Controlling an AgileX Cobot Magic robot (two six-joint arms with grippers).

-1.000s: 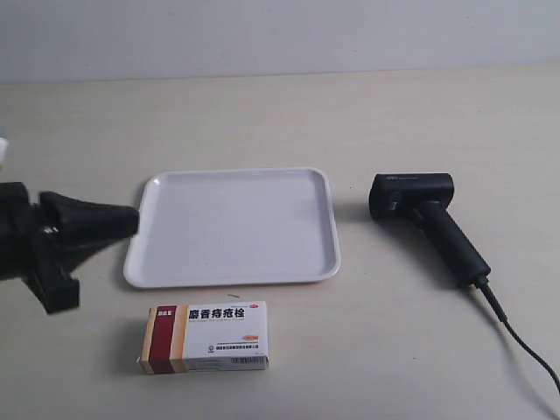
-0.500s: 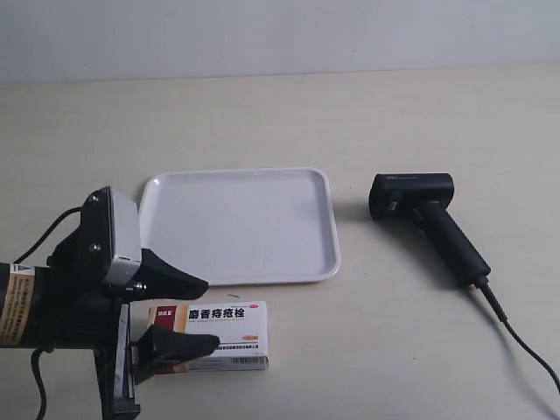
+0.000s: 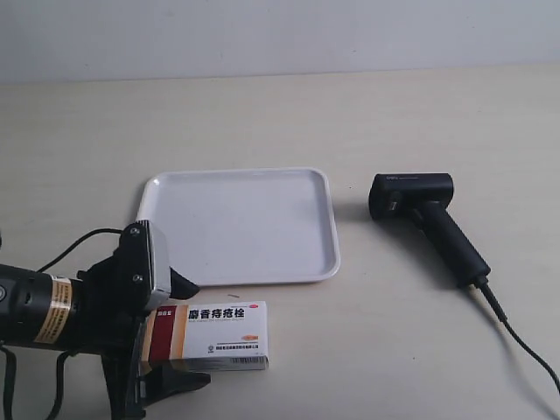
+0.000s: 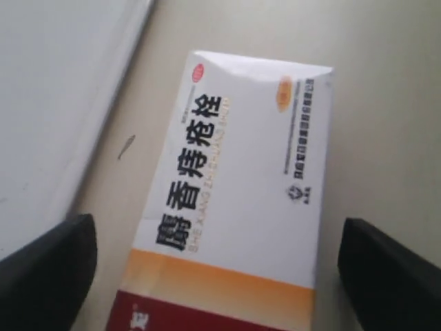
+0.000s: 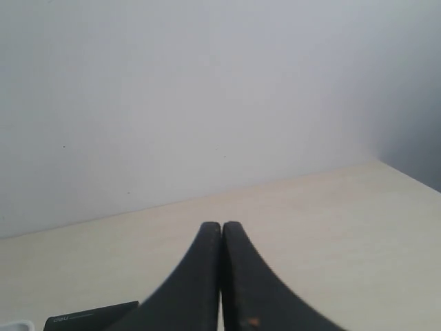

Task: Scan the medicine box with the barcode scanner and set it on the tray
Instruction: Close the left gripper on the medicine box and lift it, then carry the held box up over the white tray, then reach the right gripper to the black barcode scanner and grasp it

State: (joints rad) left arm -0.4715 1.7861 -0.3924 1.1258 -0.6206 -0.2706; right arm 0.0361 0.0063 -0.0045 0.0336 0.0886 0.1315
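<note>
Fingers of the left end effector point(image 4: 220, 276) stood spread, one on each long side of the medicine box point(image 4: 234, 200), apart from it in the left wrist view. That view alone showed the cardboard's black lettering and orange band close up. On the exterior view the box point(image 3: 210, 337) lay flat on the table point(image 3: 394, 350) at 6 o'clock from the white, rounded, low-rimmed plastic tray point(image 3: 241, 226), which held nothing. At the tray's 3 o'clock lay the black barcode scanner point(image 3: 424, 219). The right end effector point(image 5: 221, 276) was pressed together, seen only by its wrist camera.
</note>
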